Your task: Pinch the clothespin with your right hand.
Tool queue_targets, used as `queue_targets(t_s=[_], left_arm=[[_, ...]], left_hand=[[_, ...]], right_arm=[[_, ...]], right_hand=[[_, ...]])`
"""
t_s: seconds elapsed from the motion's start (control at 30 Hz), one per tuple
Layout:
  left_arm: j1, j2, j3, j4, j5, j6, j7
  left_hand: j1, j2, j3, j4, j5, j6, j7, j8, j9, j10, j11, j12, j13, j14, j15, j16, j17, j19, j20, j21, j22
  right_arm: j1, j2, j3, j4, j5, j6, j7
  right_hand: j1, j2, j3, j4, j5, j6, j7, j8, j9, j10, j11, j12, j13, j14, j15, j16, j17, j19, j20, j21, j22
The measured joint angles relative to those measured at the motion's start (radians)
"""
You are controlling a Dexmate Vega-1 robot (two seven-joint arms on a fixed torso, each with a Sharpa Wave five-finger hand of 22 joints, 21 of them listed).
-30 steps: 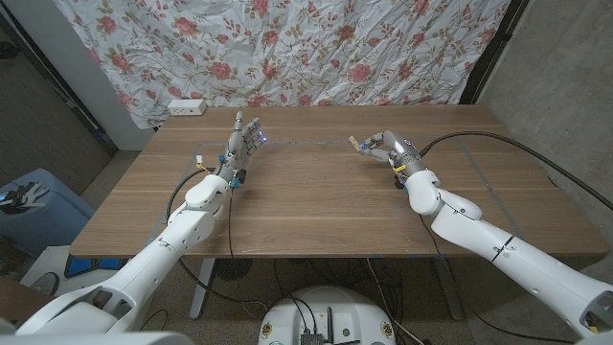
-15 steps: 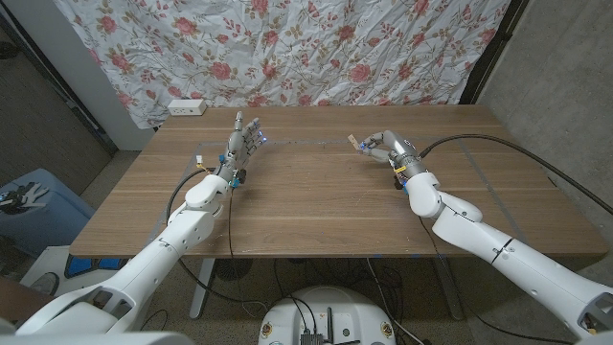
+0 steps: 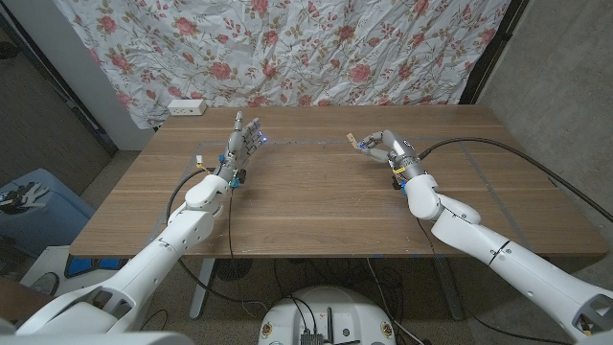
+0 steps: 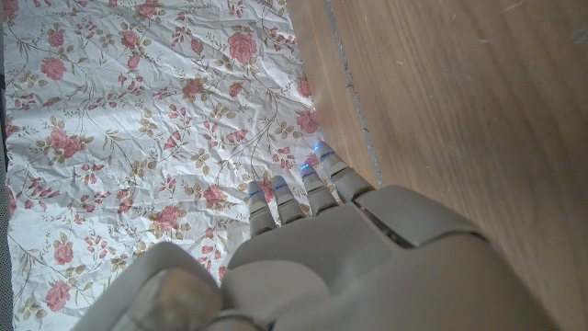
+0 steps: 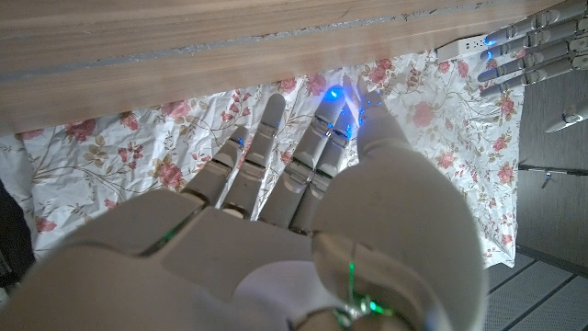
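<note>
Fingers of the right hand (image 3: 381, 145) are curled in on a small pale clothespin (image 3: 355, 142), which sticks out past the fingertips, up off the table (image 3: 316, 206) near its far edge.

The clothespin is tiny in the head view, so I cannot tell just which fingers press it, but it looks held. It is probably light wood, stiff, with a spring inside. It should be squeezed at the two back tails, not at the mouth end, to make it open. It could slip or flip out because it is so small and smooth. In the right wrist view the fingers (image 5: 317, 152) are close together with blue lights at the tips. The left hand (image 3: 241, 142) is held up above the table, well apart, fingers straight and a little spread, holding nothing. Behind the table hangs a flowered cloth (image 3: 287, 48).
</note>
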Motion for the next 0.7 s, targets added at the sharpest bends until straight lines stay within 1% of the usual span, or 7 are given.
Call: queue_targets(t_s=[0.13,0.17,0.27,0.5,0.57,0.63,0.7], left_arm=[[0.000,0.000,0.000,0.000,0.000,0.000,0.000],[0.000,0.000,0.000,0.000,0.000,0.000,0.000],[0.000,0.000,0.000,0.000,0.000,0.000,0.000],[0.000,0.000,0.000,0.000,0.000,0.000,0.000],[0.000,0.000,0.000,0.000,0.000,0.000,0.000],[0.000,0.000,0.000,0.000,0.000,0.000,0.000],[0.000,0.000,0.000,-0.001,0.000,0.000,0.000]], left_hand=[[0.000,0.000,0.000,0.000,0.000,0.000,0.000,0.000,0.000,0.000,0.000,0.000,0.000,0.000,0.000,0.000,0.000,0.000,0.000,0.000,0.000],[0.000,0.000,0.000,0.000,0.000,0.000,0.000,0.000,0.000,0.000,0.000,0.000,0.000,0.000,0.000,0.000,0.000,0.000,0.000,0.000,0.000],[0.000,0.000,0.000,0.000,0.000,0.000,0.000,0.000,0.000,0.000,0.000,0.000,0.000,0.000,0.000,0.000,0.000,0.000,0.000,0.000,0.000],[0.000,0.000,0.000,0.000,0.000,0.000,0.000,0.000,0.000,0.000,0.000,0.000,0.000,0.000,0.000,0.000,0.000,0.000,0.000,0.000,0.000],[0.000,0.000,0.000,0.000,0.000,0.000,0.000,0.000,0.000,0.000,0.000,0.000,0.000,0.000,0.000,0.000,0.000,0.000,0.000,0.000,0.000],[0.000,0.000,0.000,0.000,0.000,0.000,0.000,0.000,0.000,0.000,0.000,0.000,0.000,0.000,0.000,0.000,0.000,0.000,0.000,0.000,0.000],[0.000,0.000,0.000,0.000,0.000,0.000,0.000,0.000,0.000,0.000,0.000,0.000,0.000,0.000,0.000,0.000,0.000,0.000,0.000,0.000,0.000]], right_arm=[[0.000,0.000,0.000,0.000,0.001,0.016,-0.004],[-0.001,0.006,0.002,0.011,0.002,0.017,-0.004],[-0.002,0.008,0.003,0.014,0.003,0.026,-0.006],[-0.007,0.014,0.007,0.020,0.006,0.036,-0.011],[-0.009,0.016,0.008,0.021,0.007,0.038,-0.012],[-0.010,0.017,0.010,0.022,0.008,0.042,-0.013],[-0.011,0.017,0.011,0.022,0.009,0.044,-0.014]], right_hand=[[0.001,-0.001,0.000,0.000,0.008,0.000,0.000,0.000,0.001,0.000,0.000,0.002,0.013,0.010,-0.003,0.008,0.006,-0.006,-0.014,0.000,0.000],[0.001,-0.001,0.000,0.000,0.008,0.000,0.000,0.000,0.001,0.000,0.000,0.006,0.014,0.015,-0.004,0.008,0.006,-0.003,-0.018,0.000,0.000],[0.001,-0.001,0.000,0.000,0.012,0.000,0.000,0.000,0.001,-0.004,0.004,0.009,0.022,0.020,-0.008,0.008,0.010,-0.003,-0.018,0.000,0.000],[0.001,-0.001,-0.001,0.000,0.018,0.000,0.000,-0.001,0.002,-0.004,0.004,0.017,0.044,0.039,-0.007,0.008,0.019,-0.003,-0.018,0.000,0.000],[0.001,-0.001,-0.006,0.003,0.022,0.000,0.000,-0.001,0.002,-0.004,0.004,0.021,0.050,0.046,-0.007,0.008,0.020,-0.003,-0.018,0.000,0.000],[0.010,-0.010,-0.006,0.003,0.022,0.004,0.004,-0.002,0.008,-0.004,0.004,0.021,0.057,0.048,-0.005,0.008,0.020,-0.003,-0.018,0.000,0.000],[0.010,-0.010,-0.006,0.003,0.026,0.005,0.005,-0.002,0.008,-0.008,0.008,0.023,0.062,0.052,-0.009,0.008,0.023,-0.003,-0.018,0.000,0.000]])
